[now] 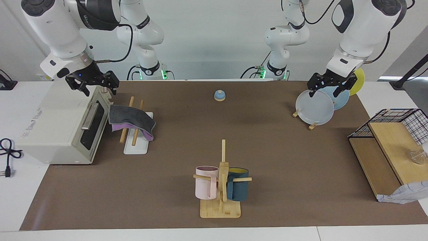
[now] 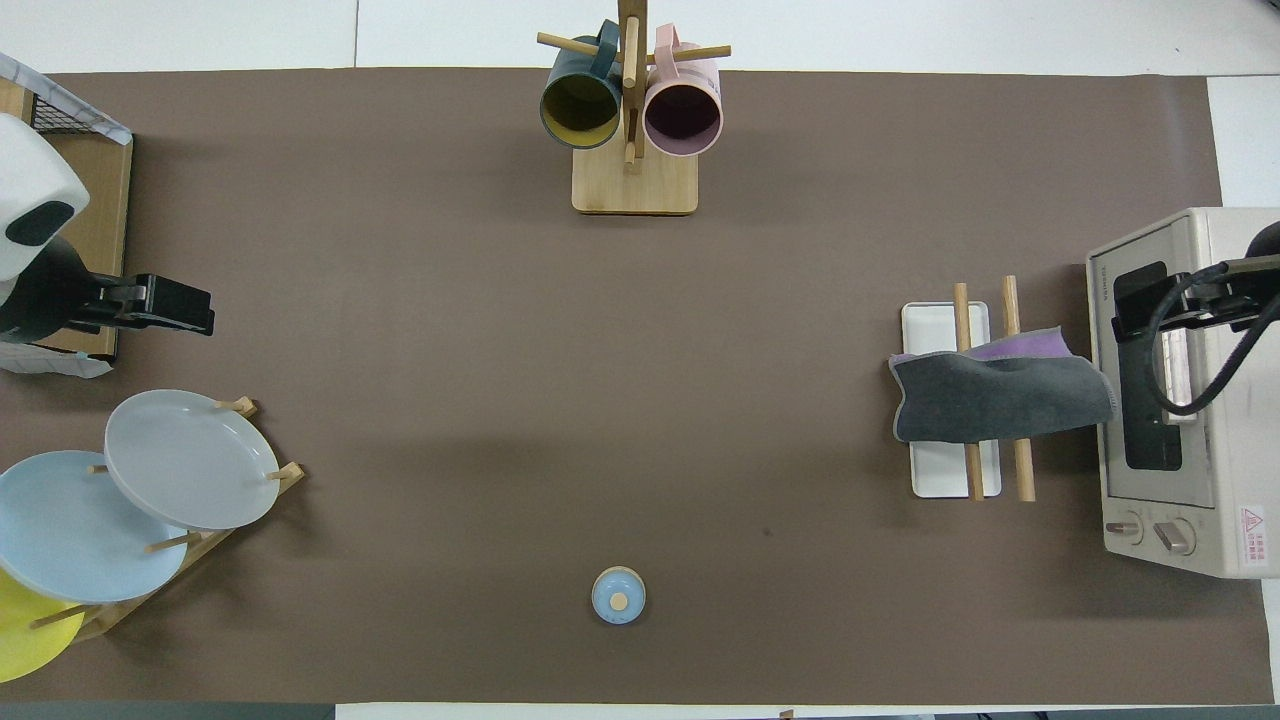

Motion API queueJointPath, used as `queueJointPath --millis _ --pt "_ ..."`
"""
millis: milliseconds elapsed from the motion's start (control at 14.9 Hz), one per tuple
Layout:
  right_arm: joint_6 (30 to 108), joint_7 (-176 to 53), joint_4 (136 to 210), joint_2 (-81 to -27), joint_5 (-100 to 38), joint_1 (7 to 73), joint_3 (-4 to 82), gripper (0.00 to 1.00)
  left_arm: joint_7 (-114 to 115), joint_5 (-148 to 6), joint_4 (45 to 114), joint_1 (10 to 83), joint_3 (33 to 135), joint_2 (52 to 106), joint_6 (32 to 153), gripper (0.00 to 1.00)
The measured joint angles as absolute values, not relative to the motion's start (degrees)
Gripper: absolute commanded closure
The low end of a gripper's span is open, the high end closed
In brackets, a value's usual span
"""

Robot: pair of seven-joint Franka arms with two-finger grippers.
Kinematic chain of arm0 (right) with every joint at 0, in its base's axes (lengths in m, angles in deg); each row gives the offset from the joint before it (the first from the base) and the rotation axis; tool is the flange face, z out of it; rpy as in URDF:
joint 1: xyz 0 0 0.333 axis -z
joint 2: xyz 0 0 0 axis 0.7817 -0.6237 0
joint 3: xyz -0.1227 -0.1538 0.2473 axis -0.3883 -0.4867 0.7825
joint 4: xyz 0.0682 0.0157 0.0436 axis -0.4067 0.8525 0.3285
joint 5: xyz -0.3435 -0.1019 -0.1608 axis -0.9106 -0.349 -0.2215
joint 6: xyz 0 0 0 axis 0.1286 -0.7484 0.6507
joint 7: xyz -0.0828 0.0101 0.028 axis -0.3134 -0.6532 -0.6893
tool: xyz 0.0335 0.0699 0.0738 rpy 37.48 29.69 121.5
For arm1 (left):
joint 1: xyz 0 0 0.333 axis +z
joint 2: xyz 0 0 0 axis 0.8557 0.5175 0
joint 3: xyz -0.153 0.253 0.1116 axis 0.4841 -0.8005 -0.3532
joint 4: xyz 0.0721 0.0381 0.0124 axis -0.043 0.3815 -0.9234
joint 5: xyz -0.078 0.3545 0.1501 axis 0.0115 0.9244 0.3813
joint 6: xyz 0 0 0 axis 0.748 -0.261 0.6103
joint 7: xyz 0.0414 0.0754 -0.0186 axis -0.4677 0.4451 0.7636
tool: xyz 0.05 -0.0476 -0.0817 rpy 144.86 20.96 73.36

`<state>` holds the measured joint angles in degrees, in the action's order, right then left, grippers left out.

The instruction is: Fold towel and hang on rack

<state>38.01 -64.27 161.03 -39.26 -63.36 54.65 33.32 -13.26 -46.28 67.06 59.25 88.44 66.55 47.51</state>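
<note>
**Mia:** Where is the towel (image 1: pixel 132 120)?

**Ben:** It hangs over the 2 rods of the rack (image 1: pixel 135 147), grey side up, with a bit of purple peeking out. It looks folded and hung, so I think the job is about done.

**Mia:** Which arm is closer?

**Ben:** The right gripper (image 1: pixel 95 87). It is up over the oven (image 1: pixel 50 124), fingers wide, holding nothing. In the facing view the towel is at about 4 o'clock from it. The left gripper (image 1: pixel 329 89) waits near the plates (image 1: pixel 316 107) — wide too, and empty.

**Mia:** Which way does the towel's long side go?

**Ben:** From above, 3 to 9 o'clock — across the rods, which go 12 to 6.

**Mia:** Any words?

**Ben:** A red warning sticker (image 2: pixel 1252 522) is on the oven. I cannot read its words.
</note>
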Motion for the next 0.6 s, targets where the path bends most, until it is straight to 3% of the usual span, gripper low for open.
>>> queueJointPath --millis 604 --pt "38.02 -65.68 160.81 -39.25 -61.25 54.66 33.61 0.00 -13.26 -46.28 67.06 59.25 88.44 66.55 47.51 0.00"
